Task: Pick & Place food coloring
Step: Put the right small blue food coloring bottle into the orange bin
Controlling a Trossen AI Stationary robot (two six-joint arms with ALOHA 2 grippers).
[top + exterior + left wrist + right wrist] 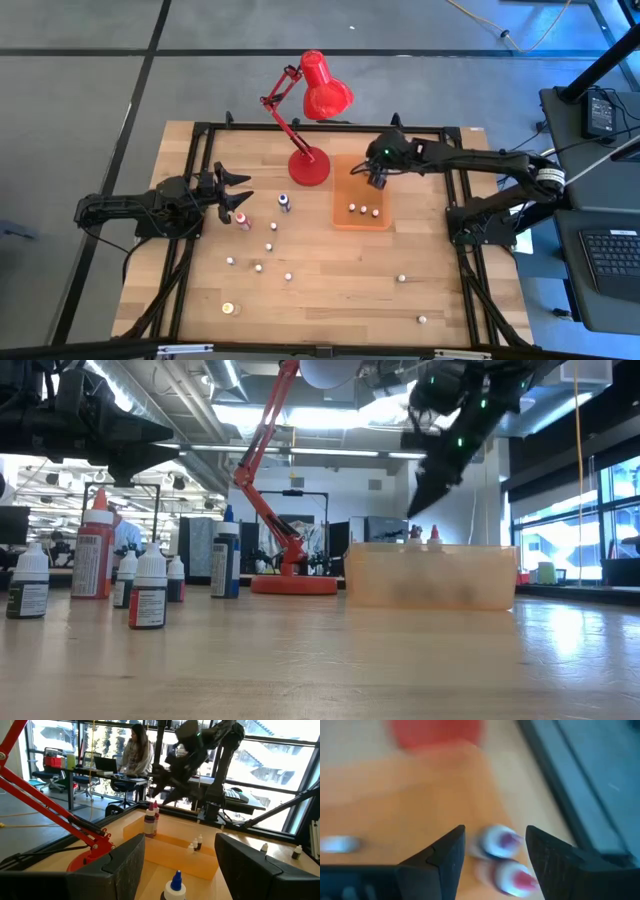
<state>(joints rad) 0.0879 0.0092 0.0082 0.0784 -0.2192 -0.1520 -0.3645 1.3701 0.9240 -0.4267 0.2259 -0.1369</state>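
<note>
1. Right gripper [376,178] is seen over the far corner of the orange tray [345,218], fingers spread apart with nothing between them; in its wrist view two red-tipped bottles [502,842] lie below the gap, blurred.
2. Left gripper [243,197] is held near the table's left side, fingers wide apart and empty, just beside a red bottle [242,219].
3. Table [340,280]: a red desk lamp [310,165] stands at the far edge, beside the tray.
4. Food coloring: bottles are stood upright, long axis vertical, caps up. A blue bottle [284,202] is set near the lamp base; three small ones [363,210] are inside the tray; white-capped ones [258,267] are scattered across the middle and near side.
5. Hard to make out: labels are unreadable; the tray's contents are dimmed by its wall [430,575] in the low view; a person at a desk [136,750] is partly hidden beyond the table.
</note>
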